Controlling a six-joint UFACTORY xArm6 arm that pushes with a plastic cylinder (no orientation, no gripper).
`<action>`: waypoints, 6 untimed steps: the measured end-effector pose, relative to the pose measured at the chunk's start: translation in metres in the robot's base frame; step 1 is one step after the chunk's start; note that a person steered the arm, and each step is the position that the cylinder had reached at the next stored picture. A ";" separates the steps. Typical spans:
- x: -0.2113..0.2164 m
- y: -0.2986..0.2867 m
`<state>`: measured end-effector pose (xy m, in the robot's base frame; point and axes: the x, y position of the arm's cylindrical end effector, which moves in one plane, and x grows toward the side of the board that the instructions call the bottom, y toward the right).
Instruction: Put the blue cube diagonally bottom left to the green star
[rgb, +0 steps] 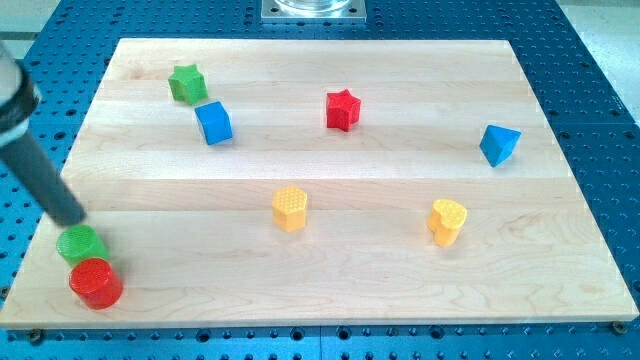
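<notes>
The blue cube (213, 123) sits near the view's top left, just to the lower right of the green star (186, 83), almost touching it. My tip (72, 220) is at the board's left edge, far below both, right above a green cylinder (80, 243). The rod slants up to the view's left edge.
A red cylinder (96, 283) touches the green cylinder from below at the bottom left corner. A red star (342, 109) is at top centre, a blue block (499, 144) at the right, a yellow hexagonal block (290, 208) in the middle and a yellow heart-like block (447, 220) to its right.
</notes>
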<state>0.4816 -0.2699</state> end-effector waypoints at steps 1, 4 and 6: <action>-0.020 0.098; -0.126 0.171; -0.104 0.063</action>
